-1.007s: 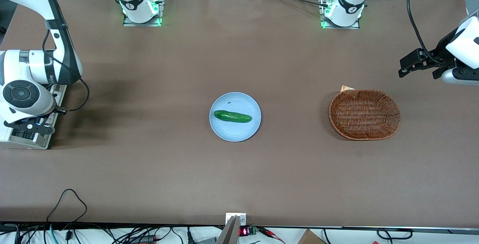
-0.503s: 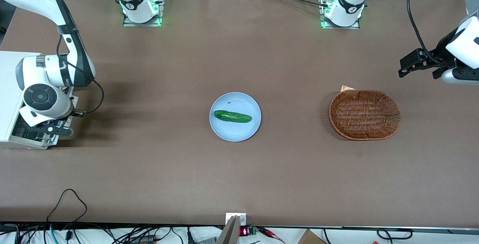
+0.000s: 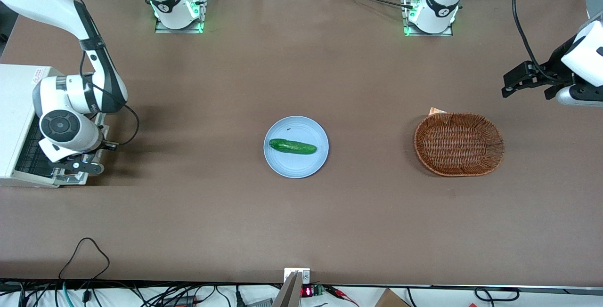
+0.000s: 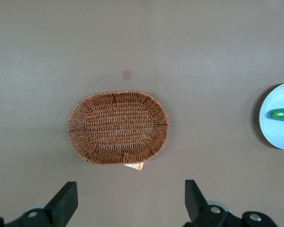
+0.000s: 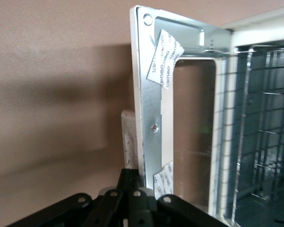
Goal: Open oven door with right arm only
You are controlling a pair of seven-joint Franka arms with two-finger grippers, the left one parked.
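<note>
The oven (image 3: 19, 123) is set at the working arm's end of the table (image 3: 301, 213), partly cut off by the frame edge. Its door (image 5: 180, 118) is seen swung down and out, still tilted well above flat in front of the oven, with the wire rack (image 5: 260, 132) exposed just beside the door's hinge edge. The right arm (image 3: 70, 95) is bent over the door, and the gripper (image 3: 77, 165) is placed at the door's outer edge, at the corner nearer the front camera. In the wrist view the fingers (image 5: 132, 189) are seen closed together against the door's handle edge (image 5: 130, 137).

Bare brown table is left open from the door's outer edge toward the centre. A plate (image 3: 296, 165) with a cucumber (image 3: 292, 146) on it is found well apart from the door, at mid-table. A wicker basket (image 3: 459, 144) is placed toward the parked arm's end, also well apart from the plate.
</note>
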